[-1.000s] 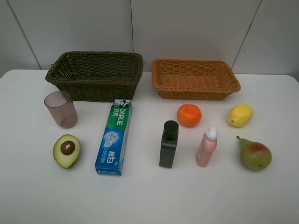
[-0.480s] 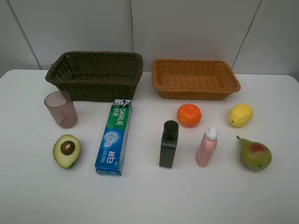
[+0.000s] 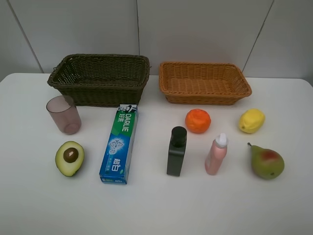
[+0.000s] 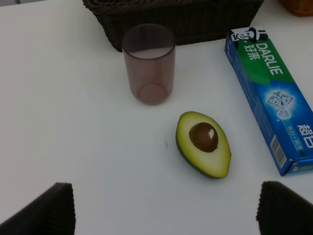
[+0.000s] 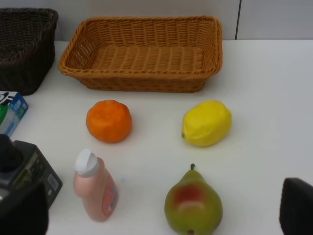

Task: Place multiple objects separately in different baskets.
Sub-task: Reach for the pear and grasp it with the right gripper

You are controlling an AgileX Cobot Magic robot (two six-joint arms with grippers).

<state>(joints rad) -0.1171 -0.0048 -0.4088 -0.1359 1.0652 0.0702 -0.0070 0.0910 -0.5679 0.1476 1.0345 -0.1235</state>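
Two empty baskets stand at the back of the white table: a dark olive one and an orange-tan one. In front lie a mauve cup, halved avocado, toothpaste box, black bottle, pink bottle, orange, lemon and pear. Neither gripper shows in the high view. My left gripper hangs open, short of the avocado. My right gripper is open too, off the table, with the pear ahead of it.
A grey panelled wall rises directly behind the baskets. The table's back edge runs just behind them, and its left corner shows beside the dark basket.
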